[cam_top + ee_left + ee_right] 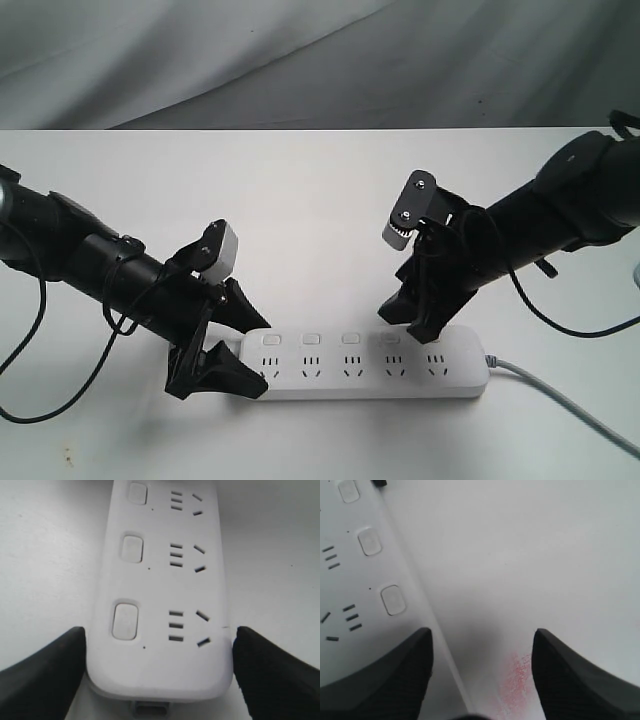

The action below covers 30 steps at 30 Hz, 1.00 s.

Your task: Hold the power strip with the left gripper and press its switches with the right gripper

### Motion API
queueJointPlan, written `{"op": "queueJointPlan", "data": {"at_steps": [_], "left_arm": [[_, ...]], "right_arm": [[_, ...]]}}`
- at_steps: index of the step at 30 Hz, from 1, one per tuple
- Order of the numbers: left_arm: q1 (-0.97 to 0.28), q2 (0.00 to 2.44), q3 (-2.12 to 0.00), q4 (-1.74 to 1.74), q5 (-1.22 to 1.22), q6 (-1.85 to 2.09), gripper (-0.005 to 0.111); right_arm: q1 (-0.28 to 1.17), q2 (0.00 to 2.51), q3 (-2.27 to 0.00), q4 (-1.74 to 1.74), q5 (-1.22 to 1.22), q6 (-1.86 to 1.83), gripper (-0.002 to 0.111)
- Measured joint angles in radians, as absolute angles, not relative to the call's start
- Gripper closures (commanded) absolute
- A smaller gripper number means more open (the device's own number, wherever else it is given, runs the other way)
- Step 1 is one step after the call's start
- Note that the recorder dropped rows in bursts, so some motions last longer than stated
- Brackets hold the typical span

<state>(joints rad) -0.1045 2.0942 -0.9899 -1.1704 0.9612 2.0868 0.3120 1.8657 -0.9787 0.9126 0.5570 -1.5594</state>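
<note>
The white power strip [365,368] lies flat near the table's front edge, with its grey cord [560,395] running off to the right. My left gripper [262,352] straddles the strip's left end. In the left wrist view its black fingers [55,670] press against both long sides of the power strip [160,580], beside the nearest switch [125,621]. My right gripper [405,327] hovers open over the row of switches [350,338] near the right end. In the right wrist view one finger [385,675] is over the strip, close to a switch [393,600], and the other is over bare table.
The white table [300,200] stretches back to a grey cloth backdrop [300,60]. A faint red smear [517,675] marks the table beside the strip. Loose black cable [30,330] hangs from the left arm.
</note>
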Motion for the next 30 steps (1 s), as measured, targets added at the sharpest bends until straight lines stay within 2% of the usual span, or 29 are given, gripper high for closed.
{"op": "queueJointPlan", "data": {"at_steps": [30], "left_arm": [[-0.104, 2.094, -0.990, -1.170, 0.961, 2.087, 0.046]], "right_arm": [[0.312, 1.937, -0.982, 0.935, 0.601, -1.542, 0.054]]}}
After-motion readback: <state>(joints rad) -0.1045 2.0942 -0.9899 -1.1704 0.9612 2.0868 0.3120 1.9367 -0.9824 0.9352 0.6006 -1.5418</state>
